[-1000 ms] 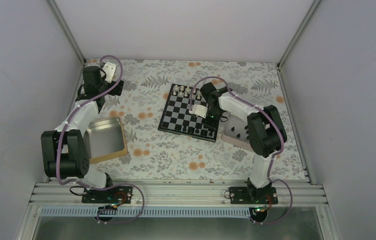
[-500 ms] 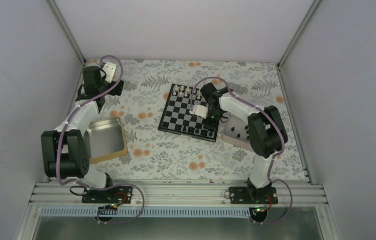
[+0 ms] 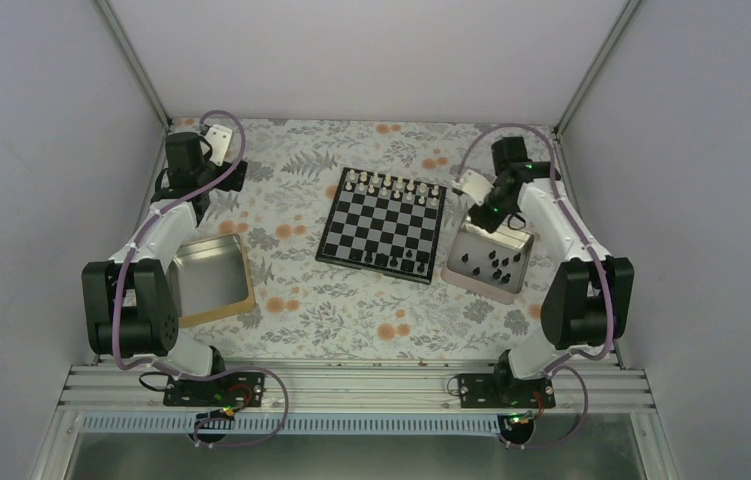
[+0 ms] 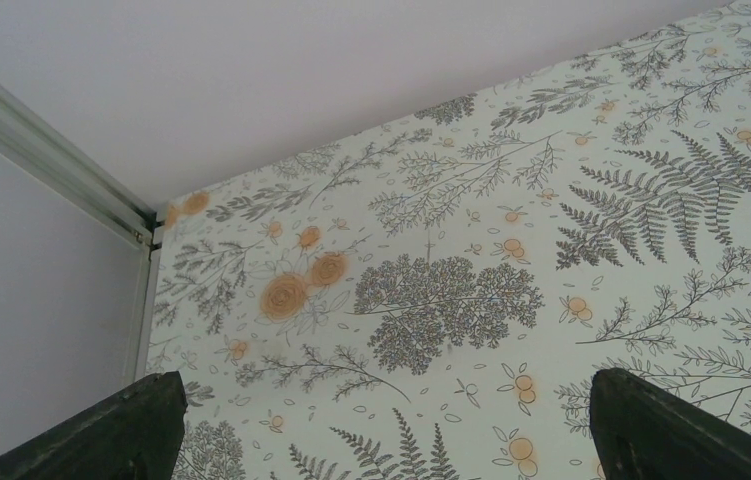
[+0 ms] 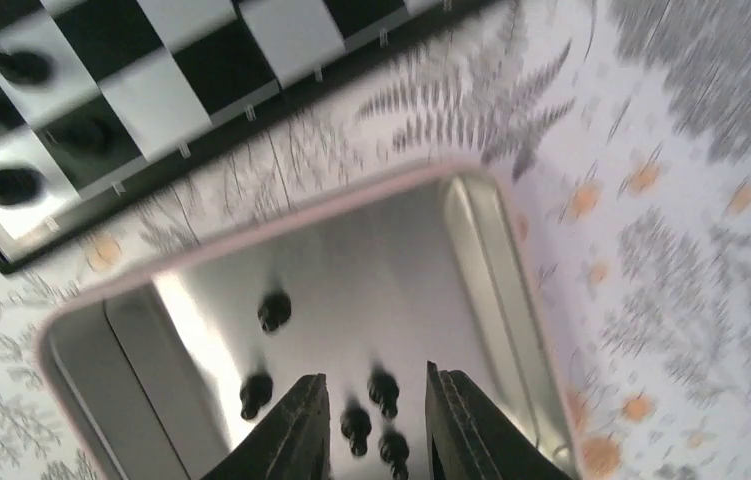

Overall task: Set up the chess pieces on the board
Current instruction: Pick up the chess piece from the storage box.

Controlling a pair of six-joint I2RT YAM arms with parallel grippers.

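Note:
The board [image 3: 381,224] lies mid-table, with pale pieces on its far row and a few black chess pieces [image 3: 392,261] on its near row. Several more black pieces [image 3: 491,262] lie in a silver tin [image 3: 507,290] right of the board. My right gripper [image 3: 482,217] hovers above the tin's far end. In the right wrist view my right gripper [image 5: 378,384] is open and empty, with black pieces [image 5: 383,390] showing below its gap in the tin [image 5: 331,250]; the board's corner [image 5: 171,90] is at top left. My left gripper [image 3: 213,178] is at the far left corner; in its wrist view it [image 4: 381,395] is wide open and empty.
A gold-rimmed tin [image 3: 213,281] sits at the left, near the left arm. The enclosure's walls and metal posts close in the far corners. The floral cloth [image 3: 351,310] covers the table.
My right arm has swung from over the board's near right corner out to the right, and now hangs above the silver tin. The left arm has not moved.

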